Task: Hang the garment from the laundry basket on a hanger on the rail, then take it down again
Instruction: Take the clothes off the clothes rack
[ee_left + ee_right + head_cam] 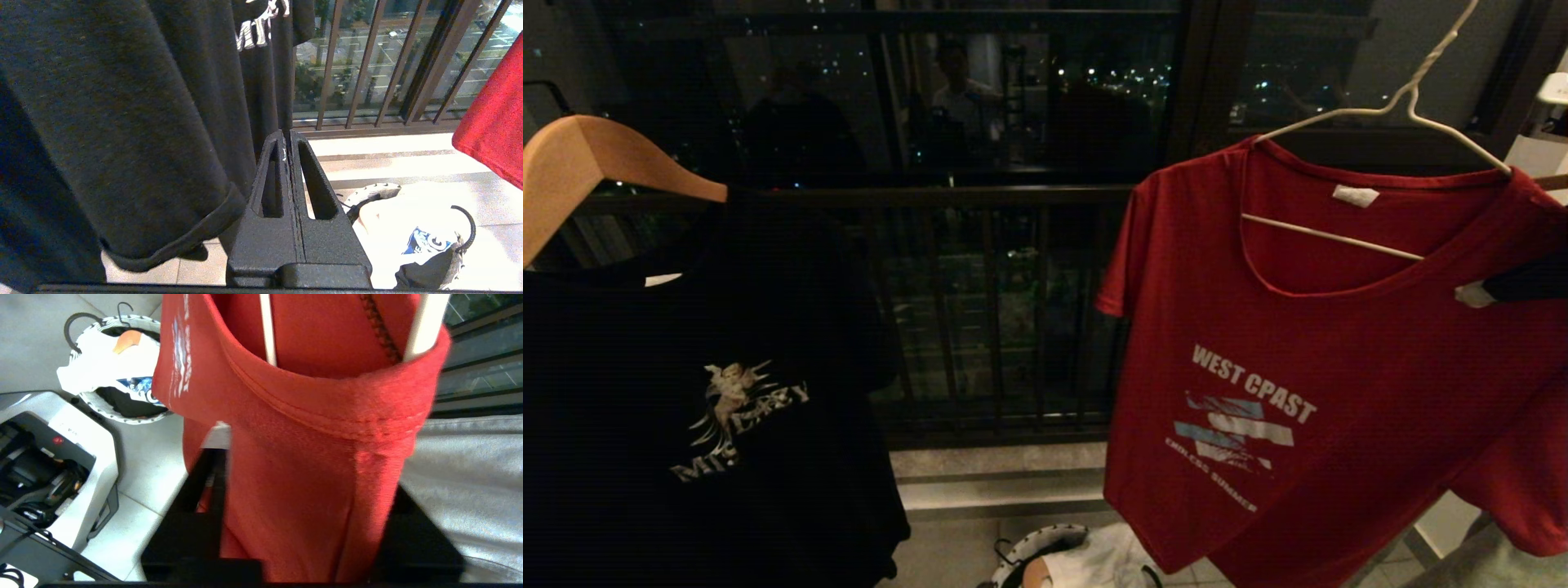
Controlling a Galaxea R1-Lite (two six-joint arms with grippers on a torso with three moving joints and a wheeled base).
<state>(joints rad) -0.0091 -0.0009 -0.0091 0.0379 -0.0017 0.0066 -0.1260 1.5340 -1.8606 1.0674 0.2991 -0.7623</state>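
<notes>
Garment: red T-shirt [1323, 343] with white "WEST CPAST" print, hanging on the white wire hanger [1401, 110]; hanger bar visible through the neck opening, small white label at the back of the collar.
Hanger: thin white wire, twisted neck, tilted; its top runs out of the head view.
Right gripper [302, 506]: at the shirt's shoulder by the collar seam; red cloth fills the gap between its two black fingers, which stand apart on either side of the fabric. Whether they press the cloth cannot be told.
Left gripper [291, 175]: low, beside the black T-shirt's hem, fingers pressed together, holding nothing.
Laundry basket [1045, 543]: round, black-and-white patterned rim, black loop handles, on the tiled floor below and between the two hung shirts.
Basket contents: white T-shirt [412, 228] with a dark blue graphic, heaped over the rim; something dark beneath it.
Black T-shirt [686, 408]: pale print, hanging on a thick wooden hanger [596, 163], well left of the red one.
Backdrop: dark balcony railing [980, 310], night lights beyond.
</notes>
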